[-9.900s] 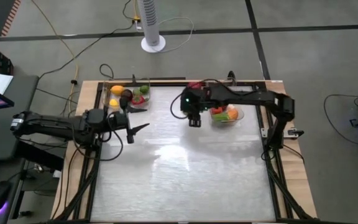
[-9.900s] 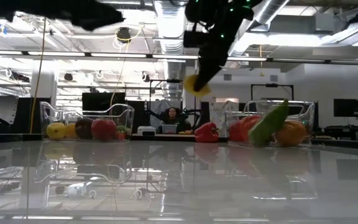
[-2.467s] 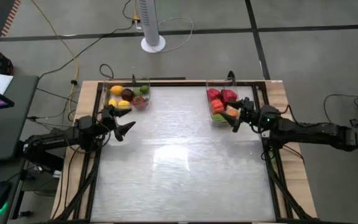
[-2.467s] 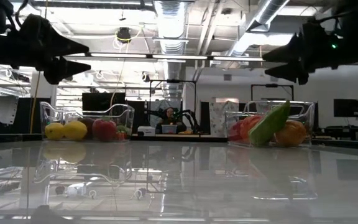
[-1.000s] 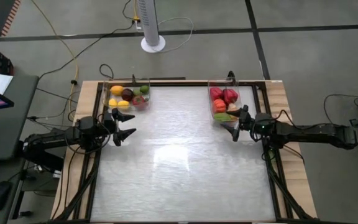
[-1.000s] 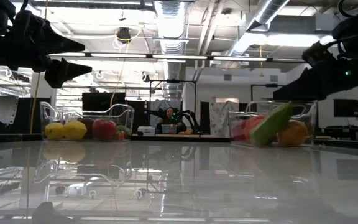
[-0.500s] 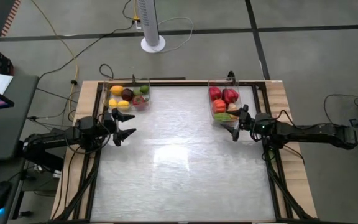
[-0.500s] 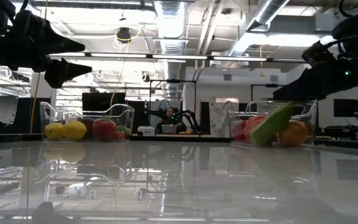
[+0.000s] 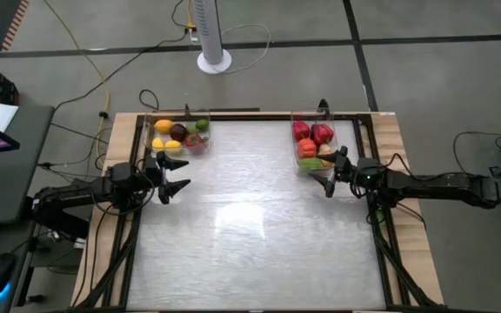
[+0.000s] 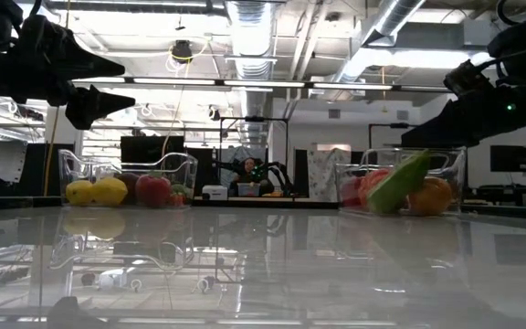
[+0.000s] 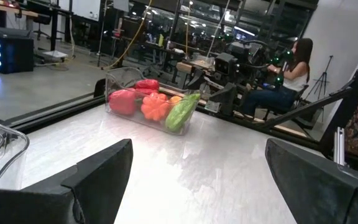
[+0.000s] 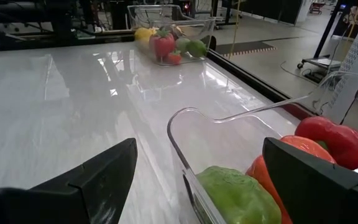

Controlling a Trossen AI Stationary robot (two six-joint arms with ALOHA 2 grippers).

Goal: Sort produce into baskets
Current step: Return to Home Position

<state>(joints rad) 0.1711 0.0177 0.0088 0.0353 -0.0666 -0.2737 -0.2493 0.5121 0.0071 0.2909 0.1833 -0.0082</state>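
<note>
Two clear baskets stand at the table's far edge. The left basket (image 9: 179,136) (image 10: 131,177) holds yellow lemons, a dark eggplant, a lime and red pieces. The right basket (image 9: 314,148) (image 10: 398,185) holds red peppers (image 12: 331,142), an orange piece and a green one (image 12: 235,194). My left gripper (image 9: 181,175) (image 10: 128,84) hovers open and empty just on the near side of the left basket. My right gripper (image 9: 331,172) (image 12: 197,186) hovers open and empty over the right basket's near end, whose corner (image 12: 180,124) shows between the fingers.
The wide white tabletop (image 9: 250,226) lies between and in front of the baskets. Dark frame rails run along the table's sides (image 9: 381,252). A white tower fan (image 9: 210,35) stands on the floor behind. A person sits beyond the table (image 11: 291,65).
</note>
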